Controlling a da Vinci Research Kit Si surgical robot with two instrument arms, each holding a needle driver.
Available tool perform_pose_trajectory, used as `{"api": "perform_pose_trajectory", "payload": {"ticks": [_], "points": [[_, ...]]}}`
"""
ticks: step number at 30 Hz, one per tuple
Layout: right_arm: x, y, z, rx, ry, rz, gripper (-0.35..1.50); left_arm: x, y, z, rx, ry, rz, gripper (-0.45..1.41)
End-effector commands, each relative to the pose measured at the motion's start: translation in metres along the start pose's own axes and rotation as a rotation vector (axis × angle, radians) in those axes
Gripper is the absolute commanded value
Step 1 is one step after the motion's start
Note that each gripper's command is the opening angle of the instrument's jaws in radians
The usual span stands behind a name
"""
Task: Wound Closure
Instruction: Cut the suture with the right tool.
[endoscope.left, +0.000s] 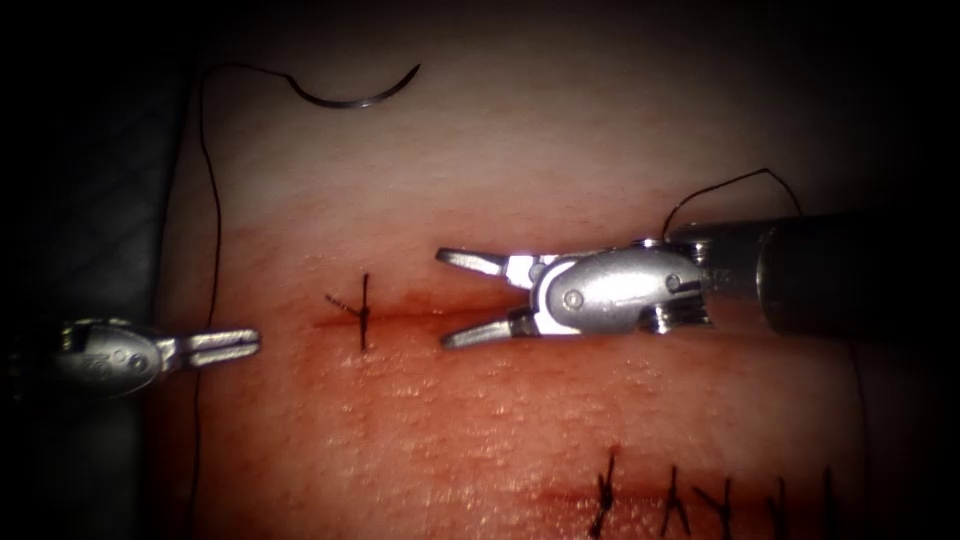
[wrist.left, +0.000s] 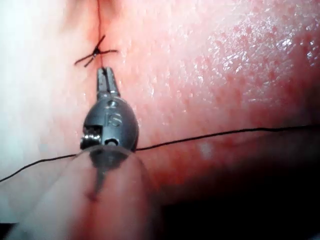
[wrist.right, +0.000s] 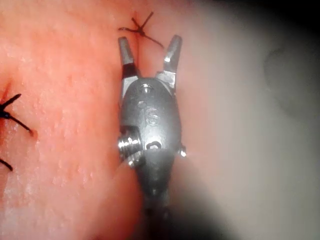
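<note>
A: Where was the needle (endoscope.left: 355, 95)?

B: Lying loose on the pale far part of the tissue (endoscope.left: 560, 140), to the left, not in it. A thin dark steel arc, curving upward at both ends. Neither tool held it.

A: And the thread (endoscope.left: 212, 210)?

B: A fine black strand ran from the needle's left end down the tissue's left side, passing the left tool (endoscope.left: 235, 345). That tool's slim metal jaws looked pressed together right where the strand crossed; I couldn't tell if they pinched it.

A: The right tool (endoscope.left: 455, 300)?

B: Jaws spread wide in a V, holding nothing, straddling the right stretch of the cut (endoscope.left: 420, 312), a narrow red slit. Rounded, polished body.

A: Anything closed yet?

B: One stitch (endoscope.left: 363, 312) crossed the cut's left end, knotted, with short stiff tails. The surrounding surface was wet, pebbled, stained by red fluid (endoscope.left: 480, 400). A row of older stitches (endoscope.left: 690, 495) sat nearer, to the right.
</note>
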Motion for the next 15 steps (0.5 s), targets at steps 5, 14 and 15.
{"api": "perform_pose_trajectory", "payload": {"ticks": [5,14,15], "points": [[-0.0007,0.0004,0.0001,-0.006,0.007,0.001,1.48,-0.0004,0.0029,0.0038,-0.005,0.010,0.008,-0.45],[-0.0011,0.0011,-0.0012,-0.021,0.004,0.006,1.48,0.0041,0.0064,0.0092,-0.051,0.063,0.014,-0.45],[-0.0011,0.0011,-0.0014,-0.022,0.002,0.006,1.48,0.0042,0.0065,0.0096,-0.055,0.067,0.015,-0.45]]}}
